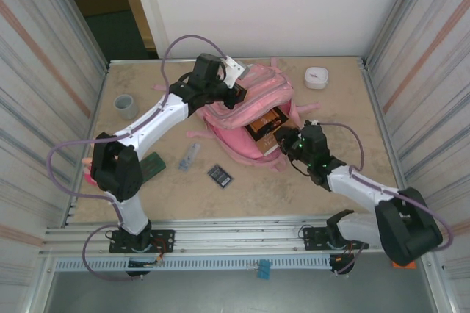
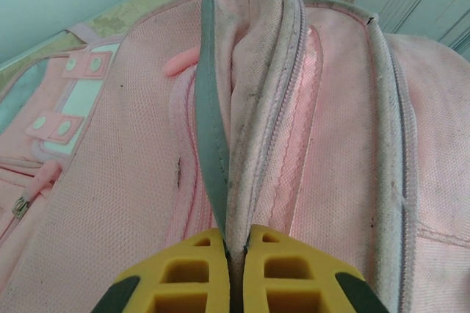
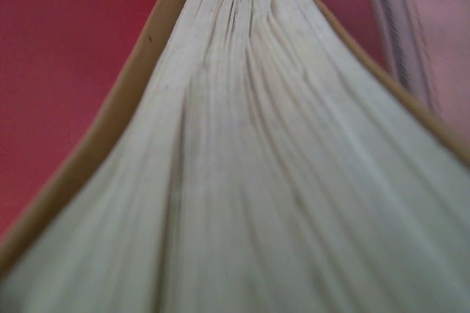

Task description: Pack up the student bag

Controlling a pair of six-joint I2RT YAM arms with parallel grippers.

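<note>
Student bag (image 1: pixel 242 111) is laid mid-worktop, toward the far edge. A book (image 1: pixel 266 126) is seen partway in its opening. A zipper-edged fold of the bag is pinched tight between the yellow fingers (image 2: pixel 183 280) of the left hand (image 2: pixel 236 247). The right hand (image 1: pixel 288 140) is set at the book's near end, but its grip can't be told. Bare worktop (image 1: pixel 294 188) is seen near and right of the bag. A grey cup (image 1: pixel 125 105) is parked well apart from it, and a white container close beside it. Both sides are closed off by ribbed walls (image 1: pixel 429 48).
</note>
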